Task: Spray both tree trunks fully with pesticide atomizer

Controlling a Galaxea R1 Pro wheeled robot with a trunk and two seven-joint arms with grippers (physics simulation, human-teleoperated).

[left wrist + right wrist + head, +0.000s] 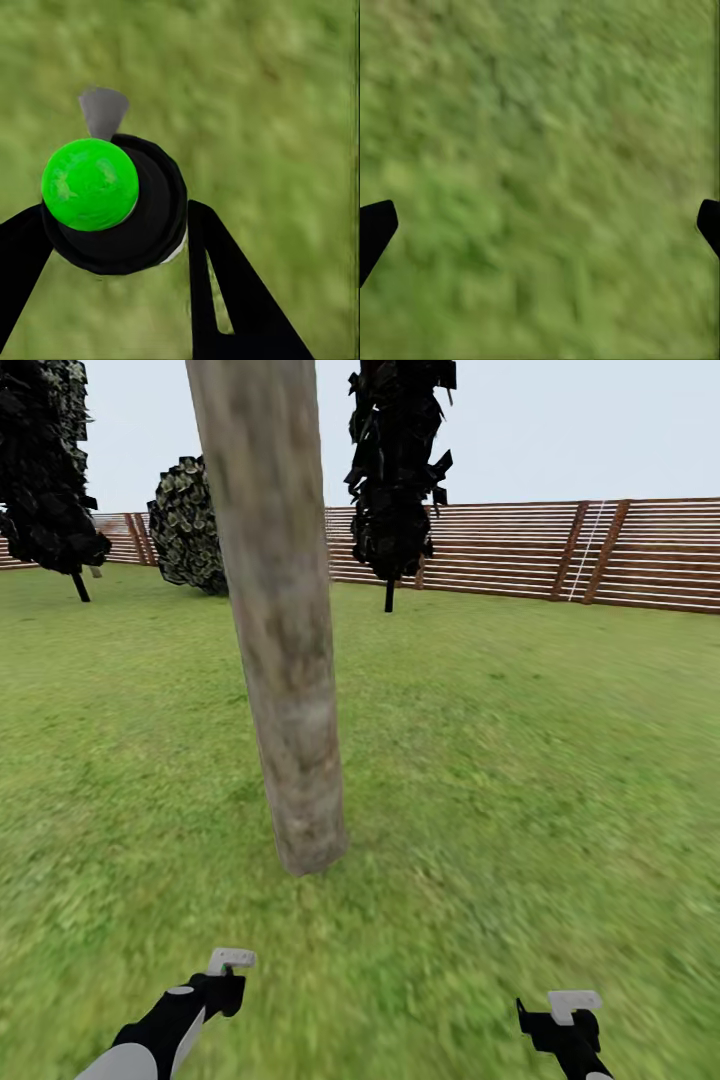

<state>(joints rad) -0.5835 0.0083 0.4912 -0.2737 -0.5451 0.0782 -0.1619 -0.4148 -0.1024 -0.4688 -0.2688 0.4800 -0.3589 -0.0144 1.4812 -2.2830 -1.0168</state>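
A thick, mottled grey-tan tree trunk (285,660) rises from the grass straight ahead, leaning slightly, and its crown is cut off above the picture. My left gripper (226,978) is low at the near left and my right gripper (566,1015) low at the near right, both well short of the trunk's base. In the left wrist view the pesticide atomizer (90,184), a round black bottle with a bright green top and a grey nozzle tip, sits between the black fingers (225,285) of the left gripper (118,210), seen end-on. The right gripper (540,225) is wide open over bare grass.
Green lawn (520,760) spreads all around. A brown slatted fence (560,550) closes the far side. A thin-stemmed black tree (395,470) stands behind the trunk, another dark tree (45,460) at the far left, and a rounded bush (190,525) by the fence.
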